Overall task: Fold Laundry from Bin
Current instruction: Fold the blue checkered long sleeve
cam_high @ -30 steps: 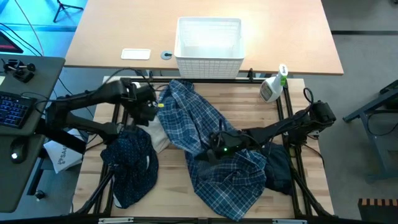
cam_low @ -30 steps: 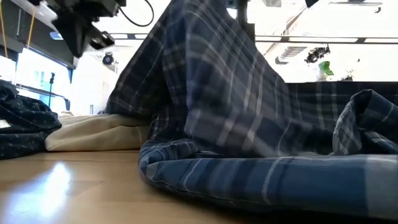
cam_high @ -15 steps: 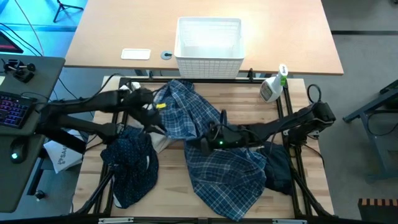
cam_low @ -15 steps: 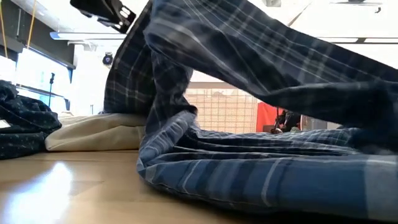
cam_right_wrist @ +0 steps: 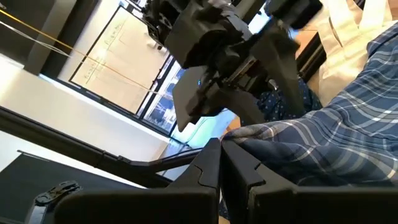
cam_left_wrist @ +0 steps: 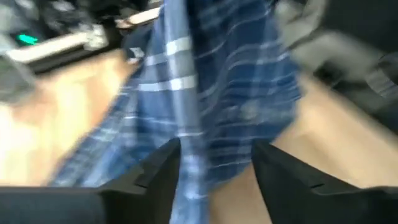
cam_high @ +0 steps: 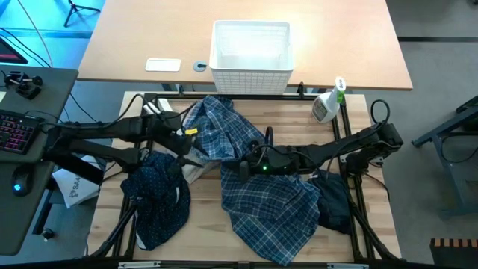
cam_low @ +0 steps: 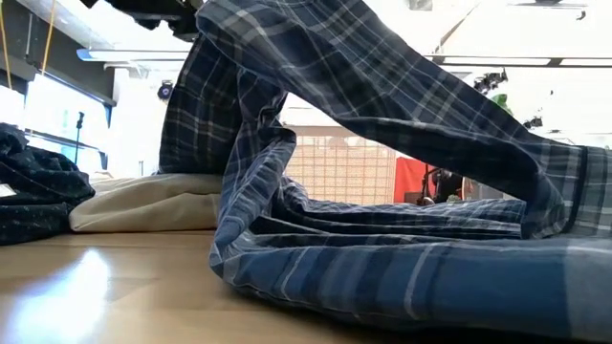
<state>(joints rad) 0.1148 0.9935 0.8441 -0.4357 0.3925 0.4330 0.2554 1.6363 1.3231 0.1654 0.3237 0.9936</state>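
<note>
Right gripper (cam_high: 240,166) fingers clamped on blue-and-white plaid cotton shirt (cam_high: 261,198), left gripper (cam_left_wrist: 214,163) fingers apart around its hanging edge.

Even, bright overhead light fills the high view, with soft shadows beneath the arms. The low view is backlit: windows at 9 o'clock and ceiling strips blow out white, glare sheening the table (cam_low: 105,287). The left wrist view is heavily motion-blurred; the right wrist view's background is overexposed
</note>
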